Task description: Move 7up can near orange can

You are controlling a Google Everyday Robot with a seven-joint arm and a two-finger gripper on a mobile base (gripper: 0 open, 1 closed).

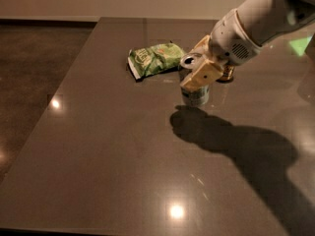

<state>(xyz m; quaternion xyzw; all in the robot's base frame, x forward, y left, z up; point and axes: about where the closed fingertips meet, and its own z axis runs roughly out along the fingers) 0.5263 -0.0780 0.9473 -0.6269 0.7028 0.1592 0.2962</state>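
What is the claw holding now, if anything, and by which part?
The claw, right of the green chip bag, holds the 7up can by the sides of its upper body, one finger on each side.

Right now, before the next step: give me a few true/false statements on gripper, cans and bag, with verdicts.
1. The gripper is shut on the 7up can, over the middle of the table. True.
2. The green chip bag lies to the camera's right of the orange can. False: it lies to the camera's left of both cans.
3. The orange can is partly hidden behind the gripper and arm. True.
4. The 7up can lies on its side. False: it is held roughly upright, silver top up.
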